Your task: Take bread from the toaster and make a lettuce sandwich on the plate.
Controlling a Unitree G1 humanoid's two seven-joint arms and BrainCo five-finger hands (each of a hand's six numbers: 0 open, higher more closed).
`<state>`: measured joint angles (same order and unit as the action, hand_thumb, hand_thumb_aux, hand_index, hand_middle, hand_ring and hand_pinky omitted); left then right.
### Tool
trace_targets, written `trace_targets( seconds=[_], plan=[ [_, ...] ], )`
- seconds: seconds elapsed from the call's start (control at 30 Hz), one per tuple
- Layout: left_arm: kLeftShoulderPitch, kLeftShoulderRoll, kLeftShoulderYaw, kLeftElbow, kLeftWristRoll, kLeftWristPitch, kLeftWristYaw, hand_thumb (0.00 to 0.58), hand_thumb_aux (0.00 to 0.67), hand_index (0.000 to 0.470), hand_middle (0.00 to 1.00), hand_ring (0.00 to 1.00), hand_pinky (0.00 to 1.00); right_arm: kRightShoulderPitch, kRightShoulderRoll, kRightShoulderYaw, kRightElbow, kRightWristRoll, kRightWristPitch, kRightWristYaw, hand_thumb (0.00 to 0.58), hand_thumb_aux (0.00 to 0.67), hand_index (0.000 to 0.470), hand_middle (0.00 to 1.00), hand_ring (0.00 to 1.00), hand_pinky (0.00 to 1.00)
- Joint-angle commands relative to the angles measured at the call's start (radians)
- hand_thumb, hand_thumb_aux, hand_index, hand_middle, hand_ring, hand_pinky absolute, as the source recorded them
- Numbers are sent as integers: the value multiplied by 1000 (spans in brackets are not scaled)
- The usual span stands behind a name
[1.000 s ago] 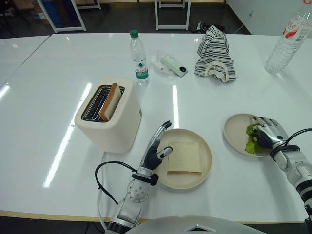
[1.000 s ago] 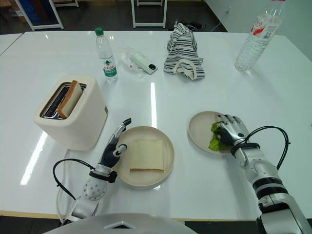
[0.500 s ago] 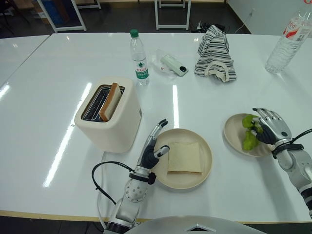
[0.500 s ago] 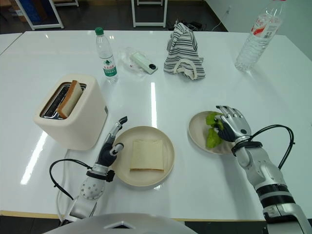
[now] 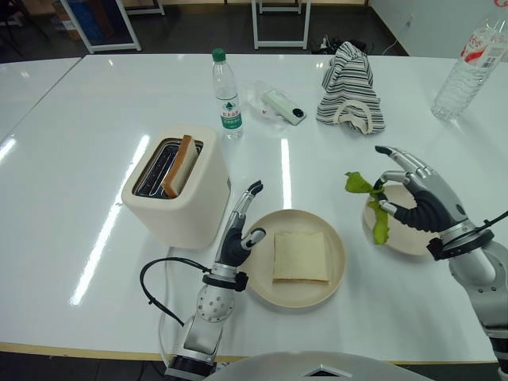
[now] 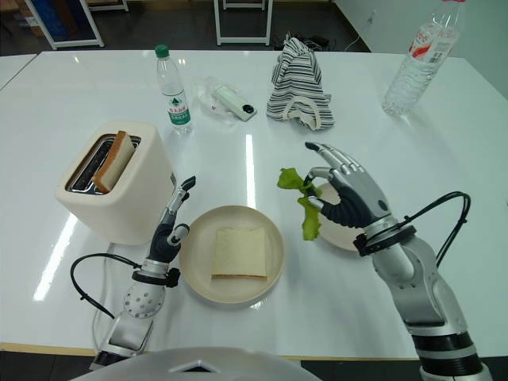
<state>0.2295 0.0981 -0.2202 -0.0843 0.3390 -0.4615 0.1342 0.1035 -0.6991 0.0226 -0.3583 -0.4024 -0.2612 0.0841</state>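
In the left eye view, at the right of the frame, the right hand [image 5: 425, 202] has lifted the lettuce [image 5: 373, 202] off the small plate [image 5: 409, 244], where it lay a second ago. The leaf now dangles pinched in the fingertips, over that dish's left edge. In the right eye view, the left hand [image 6: 167, 232], fingers straight and empty, is still left of the plate [image 6: 194, 274] with its bread slice [image 6: 240, 252], beside the toaster [image 6: 119, 186]. The leaf seems ready to go onto the bread.
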Motion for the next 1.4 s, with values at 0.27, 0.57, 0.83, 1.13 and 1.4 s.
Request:
trace_targets(
  seconds=[0.27,0.57,0.83,1.13,1.4],
  plan=[
    [-3,2,9,11,-12,-2,-17,0,0,0,0,0,0,-45,153,240,111,-217,-20,38,580,670,470,0,0,0],
    [5,-2,6,7,-9,3,-23,0,0,0,0,0,0,-64,213,337,259,-338,-51,-10,580,670,470,0,0,0],
    [5,-5,3,13,-7,4,-23,0,0,0,0,0,0,-63,244,362,240,-361,-53,-9,580,670,470,0,0,0],
    [5,-7,-3,20,-2,6,-21,0,0,0,0,0,0,-42,254,381,195,-372,-54,7,580,670,470,0,0,0],
    [3,-9,-6,24,1,8,-21,0,0,0,0,0,0,-37,242,392,224,-398,-49,6,580,670,470,0,0,0]
  ],
)
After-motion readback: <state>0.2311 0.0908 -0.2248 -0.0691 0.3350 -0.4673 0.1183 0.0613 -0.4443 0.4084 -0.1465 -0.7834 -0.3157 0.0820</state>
